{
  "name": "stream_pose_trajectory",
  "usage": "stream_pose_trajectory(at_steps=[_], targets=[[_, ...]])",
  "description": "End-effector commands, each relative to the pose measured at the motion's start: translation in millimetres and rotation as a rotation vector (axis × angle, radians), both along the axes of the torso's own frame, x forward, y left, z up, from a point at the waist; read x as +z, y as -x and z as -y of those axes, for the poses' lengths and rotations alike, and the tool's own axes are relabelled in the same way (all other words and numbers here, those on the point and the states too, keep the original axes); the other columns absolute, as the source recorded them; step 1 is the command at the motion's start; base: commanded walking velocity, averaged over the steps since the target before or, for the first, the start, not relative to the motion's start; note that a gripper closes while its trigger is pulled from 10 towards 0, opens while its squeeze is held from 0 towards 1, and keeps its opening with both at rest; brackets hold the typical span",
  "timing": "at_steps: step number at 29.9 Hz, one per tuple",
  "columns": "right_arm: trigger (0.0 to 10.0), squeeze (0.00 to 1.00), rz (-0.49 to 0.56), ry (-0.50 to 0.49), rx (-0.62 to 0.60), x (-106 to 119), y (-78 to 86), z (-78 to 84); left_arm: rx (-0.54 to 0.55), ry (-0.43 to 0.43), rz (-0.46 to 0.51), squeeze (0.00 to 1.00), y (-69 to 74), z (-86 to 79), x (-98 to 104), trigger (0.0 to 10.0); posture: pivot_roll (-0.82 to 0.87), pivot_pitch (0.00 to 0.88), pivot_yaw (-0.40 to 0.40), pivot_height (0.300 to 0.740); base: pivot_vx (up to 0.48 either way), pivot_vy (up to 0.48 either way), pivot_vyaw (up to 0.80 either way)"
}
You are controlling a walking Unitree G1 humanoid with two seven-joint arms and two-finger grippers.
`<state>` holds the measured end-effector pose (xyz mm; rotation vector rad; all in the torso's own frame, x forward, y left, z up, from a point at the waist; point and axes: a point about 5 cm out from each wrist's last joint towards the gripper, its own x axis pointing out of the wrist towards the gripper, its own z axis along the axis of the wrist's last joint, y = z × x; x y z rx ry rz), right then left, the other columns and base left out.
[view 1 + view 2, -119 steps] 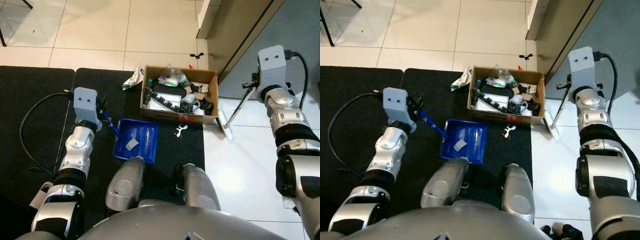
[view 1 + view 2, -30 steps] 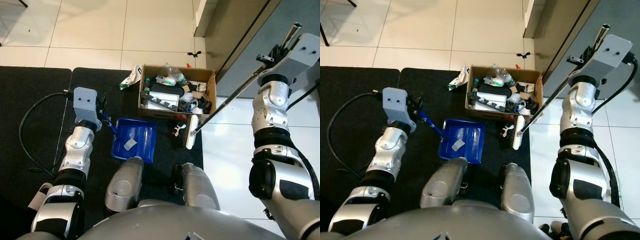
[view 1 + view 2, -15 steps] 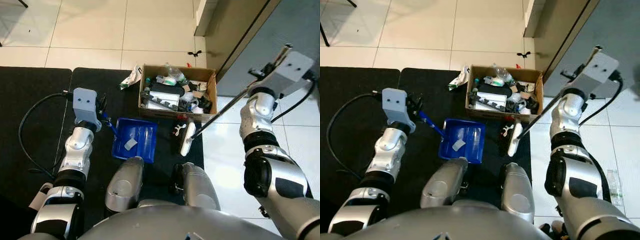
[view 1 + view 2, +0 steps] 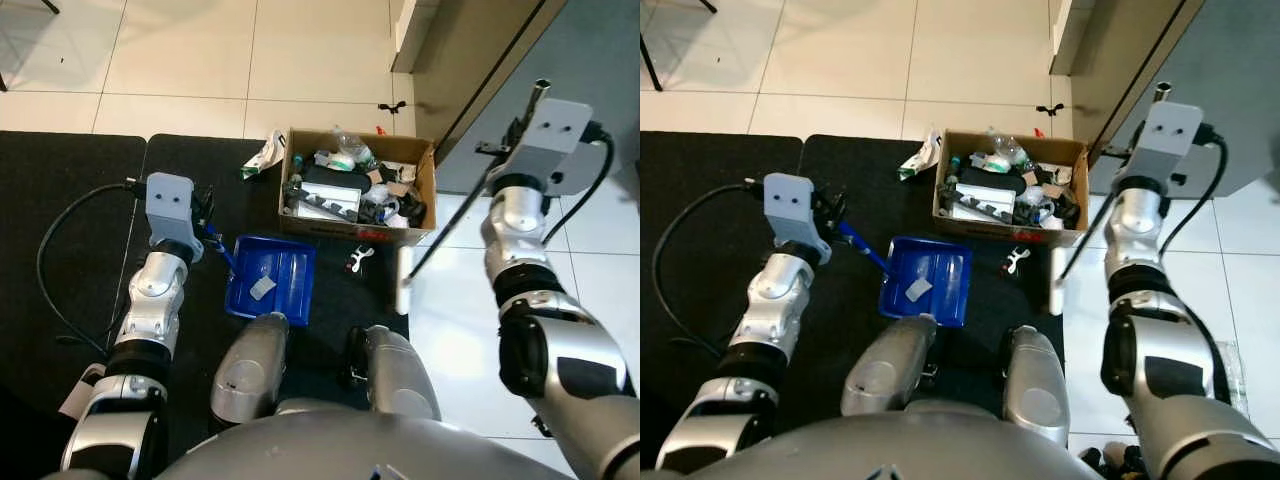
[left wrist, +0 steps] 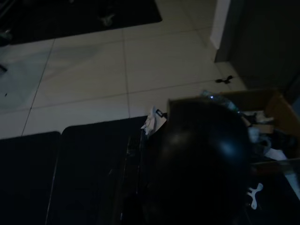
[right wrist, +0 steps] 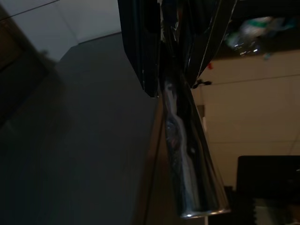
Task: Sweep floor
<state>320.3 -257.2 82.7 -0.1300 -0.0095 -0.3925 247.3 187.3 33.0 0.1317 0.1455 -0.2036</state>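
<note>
right gripper (image 6: 161,51): black fingers clamped around the metal broom handle (image 6: 187,154); wrist view shows the shiny pole running out from between them. in the head views the broom (image 4: 455,210) slants from the right wrist down toward the robot's left, its pale head (image 4: 403,284) at the edge of the black mat (image 4: 70,200) where it meets the white tile floor (image 4: 200,60), just in front of the cardboard box's near right corner. head looks slightly tilted; cannot tell if it touches the floor.

left gripper (image 4: 835,222): closed on the blue handle of the dustpan (image 4: 272,280). dustpan lies flat on the mat, just in front of the box, with a pale scrap (image 4: 262,288) inside it.

cardboard box (image 4: 358,187): sits on the far edge of the mat, full of mixed rubbish, dark items, a clear bottle, wrappers. a crumpled wrapper (image 4: 264,156) lies against its outer left side. a small white piece of debris (image 4: 359,260) is on the mat between the dustpan and the broom head, just in front of the box.

small black object (image 4: 394,107) on the tiles beyond the box, near a brown cabinet base (image 4: 470,60). black cable (image 4: 60,240) loops over the mat beside the left arm.
</note>
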Motion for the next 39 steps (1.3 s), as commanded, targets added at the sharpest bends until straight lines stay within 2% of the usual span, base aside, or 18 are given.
stream_pose_trajectory(at_steps=[1, 10, 14, 15, 16, 19, 23, 26, 29, 33, 39], targets=[[10.0, 0.0, 0.092, 0.021, 0.007, 20, -8.6, -1.1, -0.083, -0.017, 0.028, 0.0, 0.0, 7.2, 10, 10.0, 0.27, 0.034, -0.011, 0.74, 0.0, 0.0, 0.0], [10.0, 0.0, 0.11, 0.032, 0.007, 27, -14.3, -2.4, -0.156, 0.029, 0.097, 0.0, 3.1, 16.2, 39, 10.0, 0.28, 0.031, -0.016, 0.74, 0.0, 0.0, 0.0], [10.0, 0.0, 0.101, 0.044, 0.029, 27, -16.9, -8.4, -0.213, 0.116, 0.087, 0.0, 2.6, 29.5, 51, 10.0, 0.29, 0.029, -0.02, 0.74, 0.0, 0.0, 0.0], [10.0, 0.0, 0.101, 0.044, 0.029, 27, -16.9, -8.4, -0.213, 0.116, 0.087, 0.0, 2.6, 29.5, 51, 10.0, 0.29, 0.029, -0.02, 0.74, 0.0, 0.0, 0.0], [10.0, 0.0, 0.099, 0.049, 0.036, 27, -17.9, -10.2, -0.233, 0.156, 0.079, 0.0, 1.0, 34.0, 55, 10.0, 0.28, 0.027, -0.021, 0.74, 0.0, 0.0, 0.0], [10.0, 0.0, 0.1, 0.051, 0.038, 27, -18.1, -10.4, -0.241, 0.167, 0.077, 0.0, 0.4, 35.4, 57, 10.0, 0.28, 0.027, -0.021, 0.74, 0.0, 0.0, 0.0], [10.0, 0.0, 0.096, 0.059, 0.043, 28, -19.0, -10.0, -0.317, 0.229, 0.104, 0.0, -8.3, 46.8, 77, 10.0, 0.28, 0.02, -0.019, 0.74, 0.0, 0.0, 0.0], [10.0, 0.0, 0.095, 0.059, 0.041, 28, -19.1, -9.3, -0.337, 0.24, 0.116, 0.0, -11.3, 50.1, 84, 10.0, 0.28, 0.02, -0.019, 0.74, 0.0, 0.0, 0.0], [10.0, 0.0, 0.095, 0.059, 0.04, 28, -19.2, -9.3, -0.347, 0.247, 0.121, 0.0, -12.6, 51.8, 88, 10.0, 0.28, 0.02, -0.019, 0.74, 0.0, 0.0, 0.0], [10.0, 0.0, 0.095, 0.058, 0.042, 28, -19.4, -10.3, -0.368, 0.255, 0.183, 0.0, -21.7, 53.7, 111, 10.0, 0.28, 0.02, -0.019, 0.74, 0.0, 0.0, 0.0], [10.0, 0.0, 0.094, 0.056, 0.042, 27, -19.3, -10.8, -0.375, 0.26, 0.24, 0.0, -29.6, 53.3, 131, 10.0, 0.27, 0.015, -0.014, 0.74, 0.0, 0.0, 0.0]])
